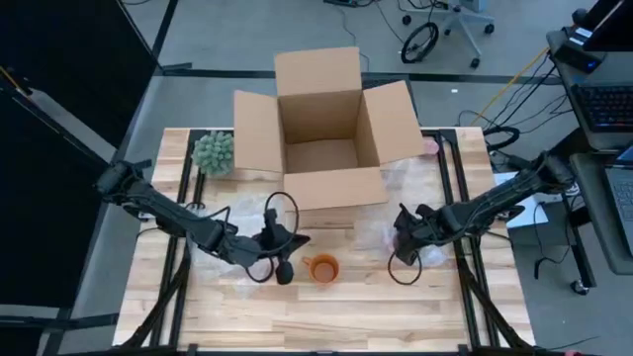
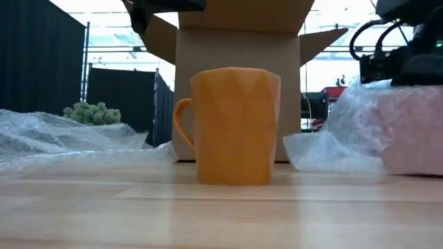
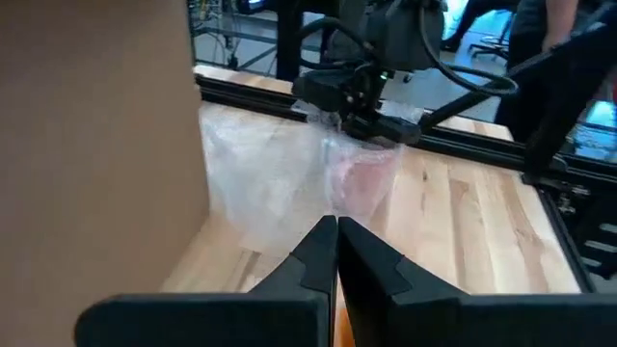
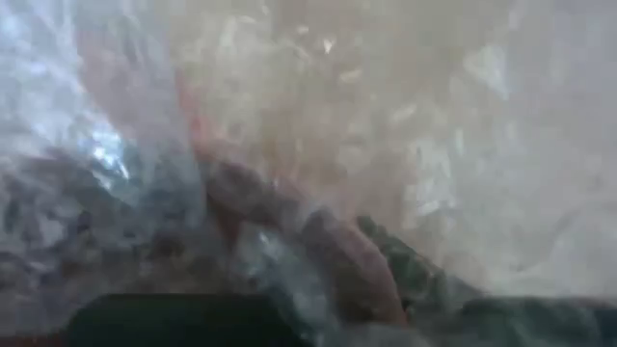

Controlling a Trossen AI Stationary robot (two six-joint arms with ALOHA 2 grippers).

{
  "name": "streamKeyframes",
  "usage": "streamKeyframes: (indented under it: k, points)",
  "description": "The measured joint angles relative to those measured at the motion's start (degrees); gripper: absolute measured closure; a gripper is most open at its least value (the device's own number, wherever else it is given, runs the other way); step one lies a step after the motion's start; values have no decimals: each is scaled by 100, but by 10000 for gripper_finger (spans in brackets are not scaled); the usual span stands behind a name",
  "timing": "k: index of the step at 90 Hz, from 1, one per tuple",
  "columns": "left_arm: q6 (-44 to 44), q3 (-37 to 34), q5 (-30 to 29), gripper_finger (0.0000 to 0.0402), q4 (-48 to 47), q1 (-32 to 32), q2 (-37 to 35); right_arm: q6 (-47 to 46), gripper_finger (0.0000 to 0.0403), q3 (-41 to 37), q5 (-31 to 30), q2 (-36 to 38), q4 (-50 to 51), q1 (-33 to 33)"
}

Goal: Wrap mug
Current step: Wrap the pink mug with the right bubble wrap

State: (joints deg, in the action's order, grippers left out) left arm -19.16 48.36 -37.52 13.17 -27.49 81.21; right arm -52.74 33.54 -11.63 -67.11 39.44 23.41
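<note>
Unlabelled, the orange mug (image 1: 323, 267) stands beside the pressed-together left gripper (image 1: 287, 259); right gripper (image 1: 404, 237) pinches bubble wrap (image 1: 381, 229).

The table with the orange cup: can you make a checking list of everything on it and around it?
Surface: wooden table, bare at the front.
Job's things: orange mug upright, unwrapped; bubble wrap beside it, around something pink.
Clutter: open cardboard box; green plant.
Grippers: left gripper beside the mug, fingers shut, empty; right gripper at the bubble wrap.
Cables: loops by both wrists.
Surroundings: office chair, desk with keyboard.
</note>
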Motion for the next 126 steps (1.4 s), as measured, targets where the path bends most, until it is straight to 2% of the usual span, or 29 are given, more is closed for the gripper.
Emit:
streamKeyframes:
  k: [14,25,53,69,80,99,111,126]
  points:
    - [-2,1,-25,402,111,-164,28,-184,382,-7,159,-26,-105,379]
    - [19,192,-44,402,159,-164,337,-300,389,2,191,-127,-302,731]
    - [356,1669,107,402,54,-141,1822,-393,391,815,322,-1180,-411,1544]
    - [477,2339,121,402,-301,-6,2480,-250,387,1404,238,-1847,-116,1825]
    - [484,2561,590,402,-303,208,2743,-159,373,1678,239,-2066,22,1867]
    - [450,2710,1135,400,-418,684,2791,-185,343,1768,307,-2086,-25,1874]
    - [457,3042,1422,370,-1216,943,2788,-211,318,1770,175,-2079,-24,1872]
    - [401,3279,1810,296,-2041,1330,2787,-164,283,1773,113,-2077,-22,1869]
